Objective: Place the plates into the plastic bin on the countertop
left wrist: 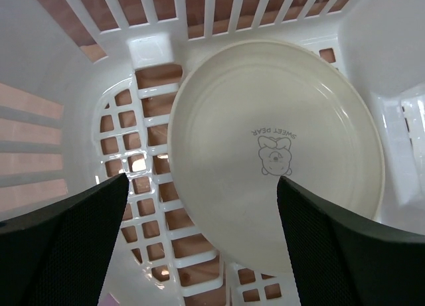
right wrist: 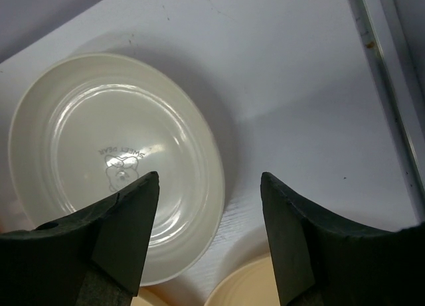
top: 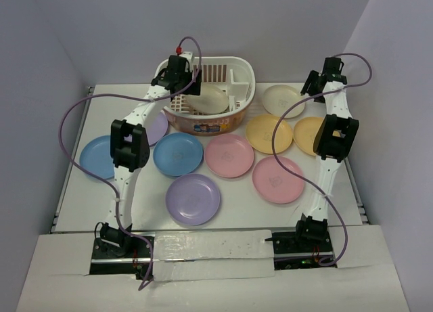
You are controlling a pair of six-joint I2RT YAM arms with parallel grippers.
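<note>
The plastic bin [top: 241, 67] stands at the back of the countertop [top: 237, 214]. One cream plate [top: 208, 99] lies tilted inside it; the left wrist view shows it [left wrist: 279, 153] on the slotted bin floor [left wrist: 149, 186]. My left gripper [top: 181, 80] hangs over the bin's left part, open and empty [left wrist: 199, 186]. My right gripper [top: 312, 82] is open and empty above the right edge of a second cream plate [top: 283, 99] [right wrist: 113, 153], one finger over the plate, the other over bare counter [right wrist: 209, 186]. Several more plates lie flat on the counter.
Loose plates: blue [top: 98, 156], lilac [top: 158, 126] partly under the left arm, blue [top: 178, 153], pink [top: 229, 155], lilac [top: 193, 198], pink [top: 278, 179], yellow [top: 268, 133], orange-yellow [top: 308, 135]. Pale lilac walls close both sides. The counter's right edge [right wrist: 382, 67] runs close to the right gripper.
</note>
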